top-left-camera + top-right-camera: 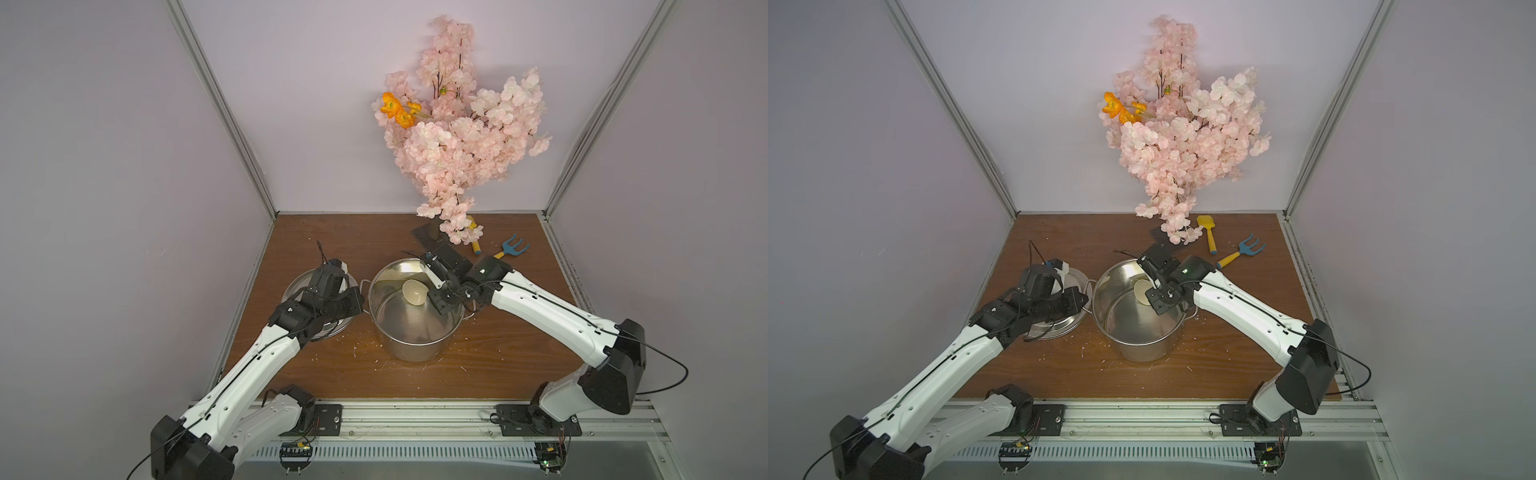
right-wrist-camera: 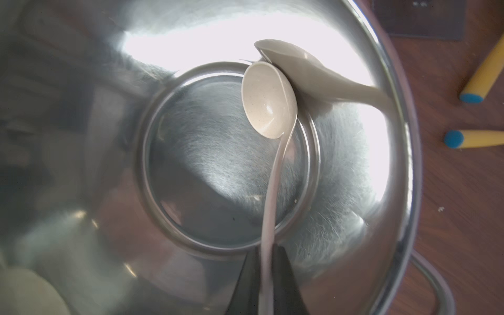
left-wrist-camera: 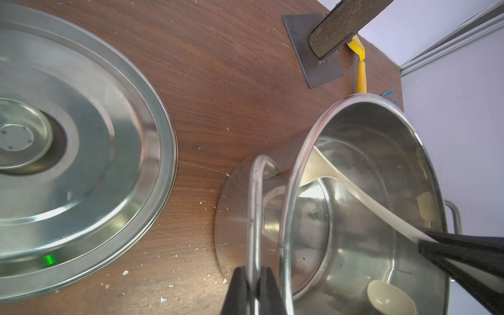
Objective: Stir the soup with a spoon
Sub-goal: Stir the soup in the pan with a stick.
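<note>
**Spoon in the pot, both grippers pinching**

The big steel pot [image 1: 415, 351] stands near the middle of the wooden table [image 1: 332, 374]. Its inside is shiny steel. The cream spoon [image 1: 413, 292] is inside the pot. Its round bowl hangs low, close to the pot wall on the side toward the table's back edge. In the right wrist view the bowl sits right next to its own mirror picture on that wall. It cannot be told if the bowl touches the pot's bottom.

The spoon's thin handle goes up to the right gripper [image 2: 268, 253], which is over the pot's rim. Its two black fingers [image 2: 286, 283] press on the handle, one on each side, so it pinches the spoon.

The left gripper [image 3: 253, 272] pinches the pot's side handle [image 3: 255, 207], the loop toward the table's left edge. Its fingers [image 3: 237, 294] sit one on each side of the steel loop.

The flat round lid [image 3: 81, 136] lies between the pot and the left edge, near the pot but not touching it. A pink flower tree [image 1: 457, 137] stands on a dark plate [image 3: 297, 35] by the back edge. A yellow toy shovel [image 1: 1208, 235] and a blue rake [image 1: 513, 247] lie toward the back right corner, apart from the pot. Small white crumbs [image 3: 163, 300] dot the wood.
</note>
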Controlling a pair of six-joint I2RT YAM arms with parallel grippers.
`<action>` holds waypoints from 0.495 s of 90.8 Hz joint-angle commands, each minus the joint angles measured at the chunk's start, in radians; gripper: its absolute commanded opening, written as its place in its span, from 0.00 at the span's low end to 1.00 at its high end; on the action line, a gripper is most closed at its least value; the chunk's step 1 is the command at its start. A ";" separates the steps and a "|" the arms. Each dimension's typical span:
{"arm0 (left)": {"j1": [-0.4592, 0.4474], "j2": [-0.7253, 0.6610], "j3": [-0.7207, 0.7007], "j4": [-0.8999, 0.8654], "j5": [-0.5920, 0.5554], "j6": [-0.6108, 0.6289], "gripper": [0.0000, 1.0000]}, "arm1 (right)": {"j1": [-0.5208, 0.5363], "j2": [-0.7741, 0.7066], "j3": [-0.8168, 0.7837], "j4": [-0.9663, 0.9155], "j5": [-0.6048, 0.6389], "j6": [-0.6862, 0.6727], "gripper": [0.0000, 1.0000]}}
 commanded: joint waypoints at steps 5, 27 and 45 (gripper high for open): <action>0.007 0.003 -0.025 -0.041 0.010 0.046 0.00 | 0.079 0.016 0.032 0.066 -0.132 -0.007 0.00; 0.007 0.005 -0.015 -0.041 0.009 0.055 0.00 | 0.136 -0.112 -0.090 0.009 -0.112 0.021 0.00; 0.007 0.000 -0.003 -0.043 0.019 0.060 0.00 | 0.104 -0.235 -0.201 -0.114 0.061 0.056 0.00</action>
